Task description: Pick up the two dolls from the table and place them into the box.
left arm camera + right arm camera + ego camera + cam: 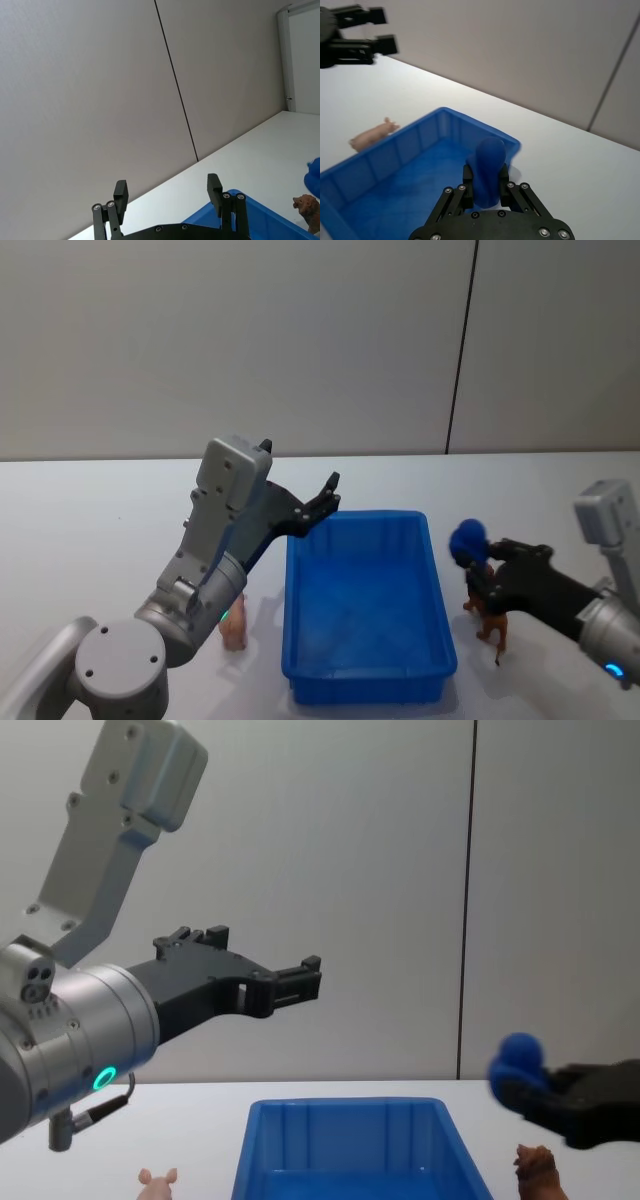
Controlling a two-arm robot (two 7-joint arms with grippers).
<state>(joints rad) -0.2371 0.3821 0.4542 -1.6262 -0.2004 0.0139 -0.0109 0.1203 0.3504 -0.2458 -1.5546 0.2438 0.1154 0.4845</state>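
A dark blue doll [467, 539] is clamped upright in the right gripper's [477, 562] jaws, a shaggy brown doll [492, 625] stands on the table [90, 540] just below, a pink doll [234, 625] beyond the blue box [368, 680].

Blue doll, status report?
Right gripper shut on blue doll, beside box. Left gripper open, raised. Pink doll, brown doll on table.

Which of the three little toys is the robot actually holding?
The dark blue doll, clamped in the right gripper. The pink doll and the brown doll rest on the table, ungripped.
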